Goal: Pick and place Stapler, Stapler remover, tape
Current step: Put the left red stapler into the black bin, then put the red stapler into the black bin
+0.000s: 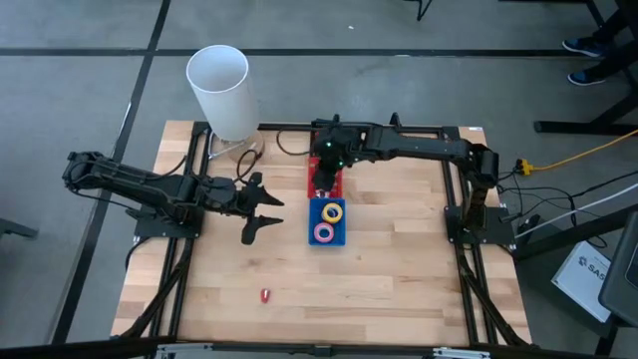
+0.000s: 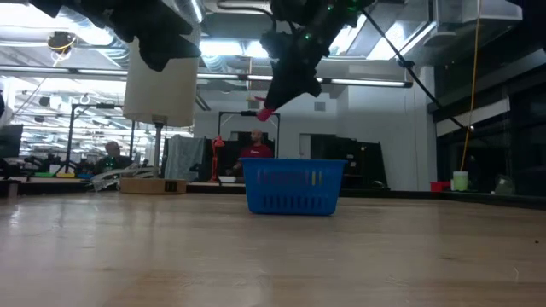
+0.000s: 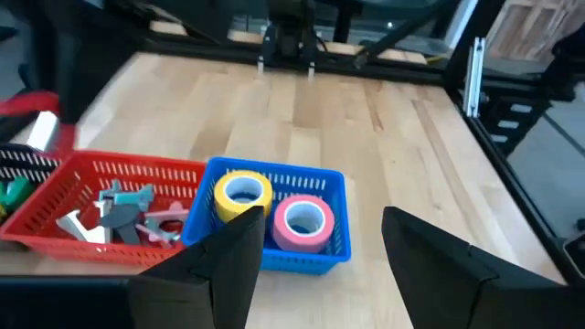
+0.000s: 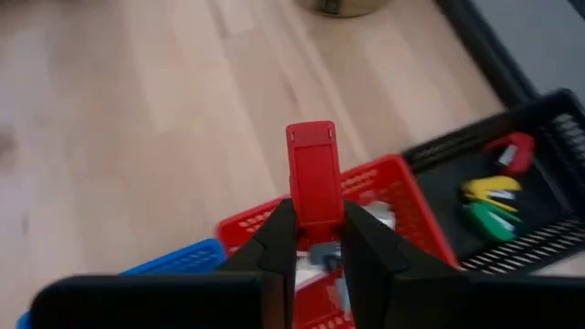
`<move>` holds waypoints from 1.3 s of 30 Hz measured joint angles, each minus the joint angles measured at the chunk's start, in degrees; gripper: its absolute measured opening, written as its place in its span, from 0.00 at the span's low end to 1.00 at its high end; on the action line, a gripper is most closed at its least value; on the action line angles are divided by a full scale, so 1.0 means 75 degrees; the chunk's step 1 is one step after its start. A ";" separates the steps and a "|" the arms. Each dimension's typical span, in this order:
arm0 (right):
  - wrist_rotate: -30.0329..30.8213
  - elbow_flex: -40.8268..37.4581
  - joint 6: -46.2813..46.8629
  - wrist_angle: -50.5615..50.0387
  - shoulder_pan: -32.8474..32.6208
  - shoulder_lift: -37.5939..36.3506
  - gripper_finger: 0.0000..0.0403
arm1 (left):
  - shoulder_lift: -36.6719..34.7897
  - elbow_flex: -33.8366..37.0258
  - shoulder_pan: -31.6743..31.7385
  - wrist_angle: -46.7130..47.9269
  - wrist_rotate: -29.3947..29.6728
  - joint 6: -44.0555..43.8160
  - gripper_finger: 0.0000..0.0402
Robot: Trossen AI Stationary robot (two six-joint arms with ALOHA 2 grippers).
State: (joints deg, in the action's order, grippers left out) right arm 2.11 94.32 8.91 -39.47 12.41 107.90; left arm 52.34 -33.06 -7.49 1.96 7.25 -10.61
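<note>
Gripping a red stapler [image 4: 313, 174] between its two fingers, the right claw [image 4: 317, 239] hangs in the air above the red basket [image 4: 402, 196], its fingers pressed against the stapler's sides. From overhead the right claw [image 1: 326, 160] sits over the far end of the red basket [image 1: 326, 186], which lies lengthwise toward the back of the counter [image 1: 399, 269]. At table-top height the same claw [image 2: 286, 85] is well above the counter, with a small reddish tip showing below it, probably the stapler's end.

Just beside the red basket, touching its near end, stands a blue basket [image 1: 342, 236] holding a yellow tape roll [image 1: 331, 211] and a pink tape roll [image 1: 324, 233] side by side. The left wrist camera shows the yellow roll [image 3: 242, 194] and the pink roll [image 3: 304, 222] lying flat next to each other in the blue basket [image 3: 336, 187], and silvery claw-shaped staple removers [image 3: 123, 212] lying in the red basket [image 3: 55, 239].

A black basket [image 4: 539, 196] next to the red one holds red, yellow and green staplers [image 4: 491, 206].

The left claw [image 1: 265, 211] hovers to the left of the blue basket, fingers spread apart and holding nothing. A white cylinder [image 1: 220, 90] stands at the back left corner, and a small red item [image 1: 265, 295] lies alone on the near part of the counter.
</note>
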 joint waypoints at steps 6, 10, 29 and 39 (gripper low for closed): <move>0.0120 0.0006 0.0180 -0.0003 0.0261 0.0161 0.14 | 0.0003 0.0000 -0.0198 0.0362 0.0010 -0.0020 0.55; 0.0121 0.0006 0.0181 -0.0022 0.0357 0.0532 0.14 | 0.0003 0.0000 -0.0267 0.0557 0.0044 -0.0026 0.55; 0.0575 0.0007 0.0371 0.0110 0.1676 0.1024 0.14 | 0.0003 0.0000 -0.0306 0.0635 0.0013 -0.0493 0.55; 0.0521 0.0003 0.0979 0.0108 0.1781 0.1278 0.38 | 0.0003 0.0000 -0.0306 0.0658 0.0068 -0.0688 0.55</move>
State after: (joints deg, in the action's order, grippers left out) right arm 6.02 94.34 16.25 -38.66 25.77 117.48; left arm 52.36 -33.06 -9.78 6.89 7.76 -15.77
